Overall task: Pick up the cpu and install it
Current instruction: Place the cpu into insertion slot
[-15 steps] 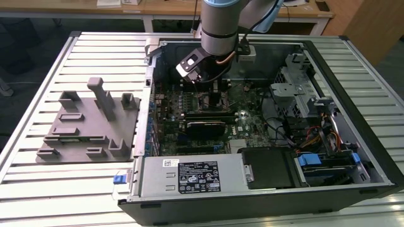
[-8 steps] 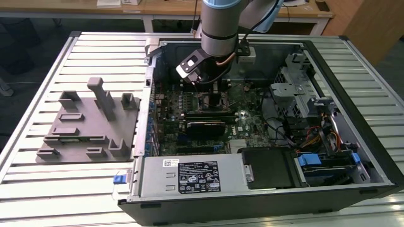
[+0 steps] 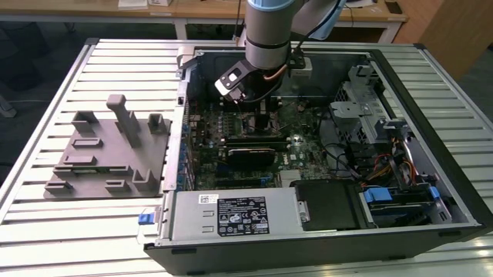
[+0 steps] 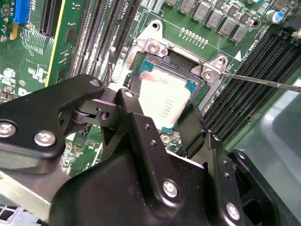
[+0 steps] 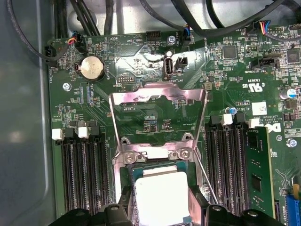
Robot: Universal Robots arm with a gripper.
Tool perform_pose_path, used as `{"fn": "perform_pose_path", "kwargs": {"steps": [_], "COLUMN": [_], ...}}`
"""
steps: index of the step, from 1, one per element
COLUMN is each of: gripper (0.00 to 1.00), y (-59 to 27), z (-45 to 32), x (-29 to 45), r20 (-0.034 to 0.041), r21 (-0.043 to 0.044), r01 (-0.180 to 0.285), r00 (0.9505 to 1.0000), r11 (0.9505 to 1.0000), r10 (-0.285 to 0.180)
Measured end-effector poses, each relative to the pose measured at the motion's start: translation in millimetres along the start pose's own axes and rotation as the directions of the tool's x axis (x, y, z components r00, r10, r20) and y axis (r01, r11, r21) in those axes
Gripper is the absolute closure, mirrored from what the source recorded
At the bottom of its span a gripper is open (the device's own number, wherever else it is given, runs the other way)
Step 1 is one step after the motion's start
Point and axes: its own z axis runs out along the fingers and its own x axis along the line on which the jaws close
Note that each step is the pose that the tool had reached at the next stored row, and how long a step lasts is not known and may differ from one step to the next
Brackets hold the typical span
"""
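At the exterior view's left, the grey holder block stands on the surface, well apart from the work. Further right, inside the open case, the gripper reaches down over the socket. The cpu lies flat in it (load plate tilted up), directly between the gripper's fingers, which are open above its two opposite edges.

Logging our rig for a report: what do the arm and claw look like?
The arm is a grey cylinder with a light-blue band; an orange cable loops at its wrist. The claw is matte black, jointed bars fastened with silver screws.
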Motion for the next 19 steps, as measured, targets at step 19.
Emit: {"fn": "perform_pose_path", "kwargs": {"steps": [19], "gripper": [0.42], "y": [1.1], "z": [-0.6], "x": [-3.3], "r20": [-0.0004], "r21": [-0.0003], "r01": [0.020], "r00": [0.9998], "r11": [0.9998], "r10": [-0.020]}}
